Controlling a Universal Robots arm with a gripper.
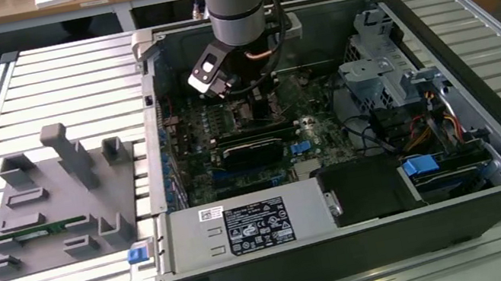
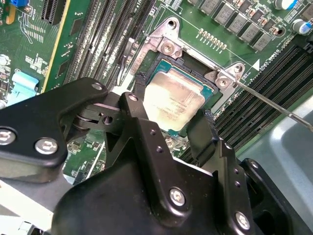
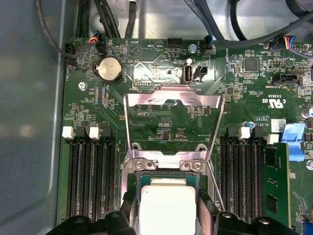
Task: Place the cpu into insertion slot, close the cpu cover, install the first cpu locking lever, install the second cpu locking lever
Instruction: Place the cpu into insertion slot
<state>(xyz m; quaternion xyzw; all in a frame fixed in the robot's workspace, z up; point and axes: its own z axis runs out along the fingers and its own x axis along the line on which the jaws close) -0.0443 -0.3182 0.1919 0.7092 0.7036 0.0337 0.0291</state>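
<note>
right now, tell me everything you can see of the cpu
The cpu is a small flat square chip with a dull silver metal top and thin green rim. It sits at the insertion slot, not held by the open gripper, with a black finger near each of two opposite edges; the cpu cover stands open beside it.

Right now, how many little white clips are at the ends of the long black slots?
4. Two white clips sit on the round battery's side of the cpu cover, two on the blue tab's side. More may be hidden.
</note>
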